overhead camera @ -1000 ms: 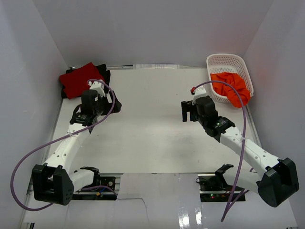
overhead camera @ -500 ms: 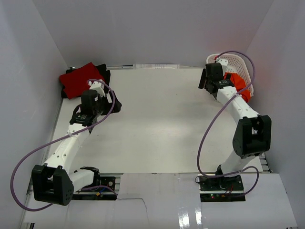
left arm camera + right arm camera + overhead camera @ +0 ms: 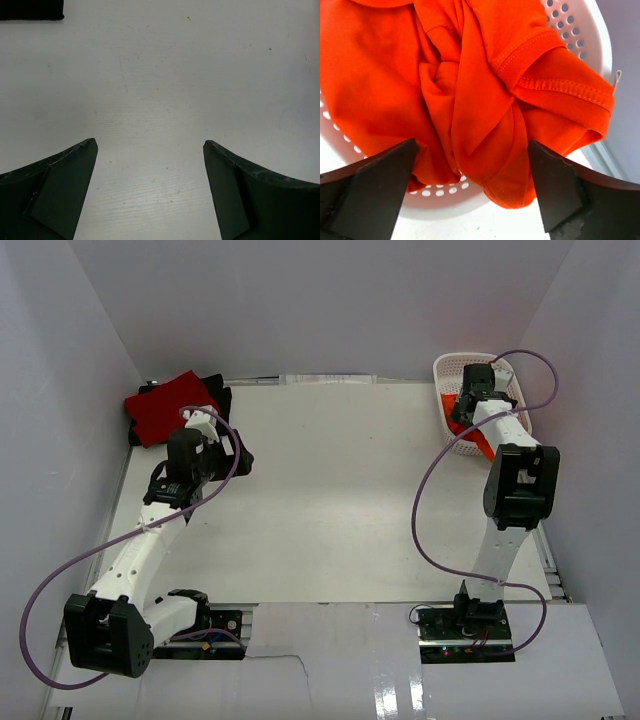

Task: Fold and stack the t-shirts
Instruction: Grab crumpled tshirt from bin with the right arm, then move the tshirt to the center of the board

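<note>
From above, the red shirt point(image 3: 165, 408) lies folded on the black shirt point(image 3: 220, 398) in the far left corner of the desk point(image 3: 330, 500). That looks like the start of the stack, which would leave one shirt to do. The left gripper point(image 3: 222, 455) hangs high just near of that pile, probably parked where it will not block the open middle. The right arm reaches to the far right corner, with the right gripper point(image 3: 468, 405) over the basket point(image 3: 450, 365), where the orange shirt point(image 3: 452, 405) sits crumpled. My guess is it is there to pull that shirt out.

From the left wrist, the left gripper point(image 3: 150, 145) is spread wide with nothing between its fingers, only bare desk below. A strip of the black shirt point(image 3: 30, 10) shows at the top left, well apart from the fingers.

From the right wrist, the right gripper point(image 3: 472, 145) is also wide open and grips nothing. A twisted ridge of the orange shirt point(image 3: 470, 75) runs between the fingers, and a hemmed sleeve drapes over the basket point(image 3: 575, 35) rim. Whether the fingers touch cloth I cannot tell. The rim lies right under the tips, so a low close could catch plastic, and the bunched cloth may drag the light basket along.
</note>
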You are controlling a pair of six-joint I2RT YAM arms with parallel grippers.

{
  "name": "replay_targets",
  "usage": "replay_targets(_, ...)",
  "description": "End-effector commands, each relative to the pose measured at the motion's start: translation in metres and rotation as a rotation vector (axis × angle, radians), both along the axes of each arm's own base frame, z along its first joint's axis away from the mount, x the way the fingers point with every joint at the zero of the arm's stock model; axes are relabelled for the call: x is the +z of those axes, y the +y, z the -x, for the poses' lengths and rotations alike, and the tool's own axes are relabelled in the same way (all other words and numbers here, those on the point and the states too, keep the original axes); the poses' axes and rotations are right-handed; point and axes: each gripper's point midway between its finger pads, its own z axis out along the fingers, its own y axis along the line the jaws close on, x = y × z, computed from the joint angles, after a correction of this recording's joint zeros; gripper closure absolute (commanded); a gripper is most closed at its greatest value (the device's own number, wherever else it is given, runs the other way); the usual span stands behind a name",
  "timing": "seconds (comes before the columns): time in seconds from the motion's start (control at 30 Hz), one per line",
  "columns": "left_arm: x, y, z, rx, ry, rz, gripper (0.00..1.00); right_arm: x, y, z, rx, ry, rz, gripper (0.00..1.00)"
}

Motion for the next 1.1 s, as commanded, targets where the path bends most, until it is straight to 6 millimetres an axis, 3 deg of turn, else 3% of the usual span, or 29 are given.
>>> replay_targets(0.0,0.02,0.001,-0.003,0.004,-0.048,-0.002,0.02,0.01,-0.013,-0.011,-0.044,-0.034,0.009,0.0)
replay_targets(0.1,0.019,0.002,-0.004,0.006,-0.044,-0.006,0.02,-0.002,-0.016,-0.012,-0.051,-0.009,0.004,0.36)
replay_targets(0.13,0.018,0.002,-0.004,0.007,-0.043,-0.007,0.02,-0.006,-0.016,-0.012,-0.05,-0.003,0.0,0.61)
replay_targets(0.2,0.017,0.003,-0.004,0.012,-0.04,-0.009,0.02,-0.005,-0.013,-0.017,-0.037,-0.009,-0.015,0.9)
replay_targets(0.27,0.017,0.003,-0.004,0.013,-0.04,-0.01,0.02,0.007,-0.008,-0.024,-0.014,-0.041,-0.037,0.92)
replay_targets(0.37,0.016,0.002,-0.004,0.01,-0.039,-0.01,0.02,0.038,0.018,-0.037,0.1,-0.112,-0.135,0.92)
replay_targets(0.47,0.014,0.001,-0.005,0.006,-0.032,-0.006,0.02,0.111,0.056,-0.042,0.24,-0.264,-0.16,0.92)
replay_targets(0.53,0.014,0.001,-0.006,0.003,-0.029,-0.007,0.02,0.148,0.099,-0.043,0.372,-0.331,-0.128,0.92)
replay_targets(0.57,0.013,0.0,-0.005,0.001,-0.027,-0.007,0.02,0.177,0.114,-0.038,0.419,-0.382,-0.119,0.92)
replay_targets(0.63,0.012,0.0,-0.005,0.001,-0.025,-0.006,0.02,0.202,0.15,-0.029,0.544,-0.423,-0.152,0.92)
replay_targets(0.67,0.013,0.0,-0.005,0.001,-0.027,-0.005,0.02,0.223,0.165,-0.018,0.603,-0.467,-0.185,0.92)
replay_targets(0.73,0.014,0.0,-0.005,0.002,-0.028,-0.004,0.02,0.241,0.215,0.004,0.777,-0.494,-0.288,0.92)
replay_targets(0.77,0.015,0.0,-0.005,0.002,-0.031,-0.003,0.02,0.261,0.233,0.023,0.854,-0.528,-0.31,0.92)
replay_targets(0.8,0.015,0.001,-0.005,0.003,-0.032,-0.005,0.02,0.268,0.248,0.035,0.91,-0.535,-0.316,0.92)
replay_targets(0.83,0.015,0.001,-0.005,0.006,-0.033,-0.004,0.02,0.273,0.275,0.055,0.984,-0.528,-0.319,0.92)
replay_targets(0.87,0.015,0.001,-0.004,0.005,-0.035,-0.006,0.02,0.287,0.283,0.071,1.031,-0.549,-0.297,0.92)
replay_targets(0.93,0.017,0.002,-0.004,0.01,-0.039,-0.003,0.02,0.288,0.302,0.096,1.103,-0.533,-0.325,0.92)
replay_targets(0.97,0.019,0.003,-0.004,0.014,-0.044,-0.005,0.02,0.298,0.304,0.112,1.126,-0.55,-0.362,0.92)
replay_targets(1.07,0.021,0.006,-0.003,0.028,-0.055,-0.009,0.02,0.301,0.309,0.146,1.212,-0.523,-0.425,0.92)
